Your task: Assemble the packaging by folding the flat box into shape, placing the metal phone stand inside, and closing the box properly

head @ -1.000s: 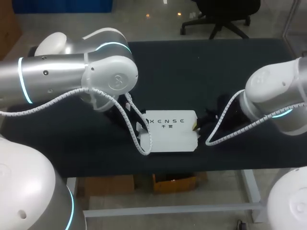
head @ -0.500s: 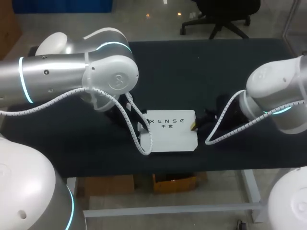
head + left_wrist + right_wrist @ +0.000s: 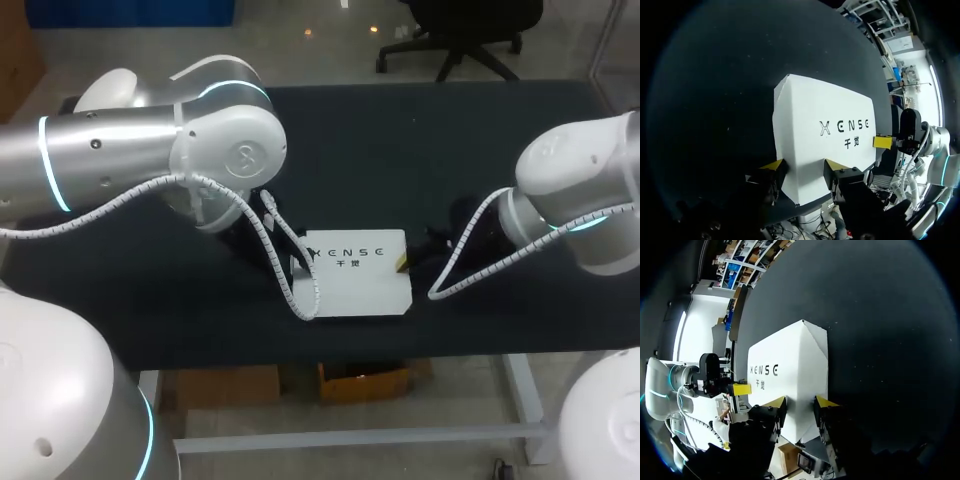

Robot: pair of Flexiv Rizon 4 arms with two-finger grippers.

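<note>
White box [image 3: 358, 272], folded up into a low rectangular block, top face shut and smooth (dark lettering across it, facing up). Lies flat near the front edge of the dark table [image 3: 450, 140], roughly midway along, long sides parallel to that edge.

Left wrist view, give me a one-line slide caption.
Folded white box on the dark table, the right arm at its far end.

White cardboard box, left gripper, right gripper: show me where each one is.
White cardboard box [image 3: 358, 290]: head view, on its top face below the lettering.
Left gripper [image 3: 804, 170]: left wrist view, midway between its yellow tips.
Right gripper [image 3: 800, 402]: right wrist view, midway between its yellow tips.
</note>
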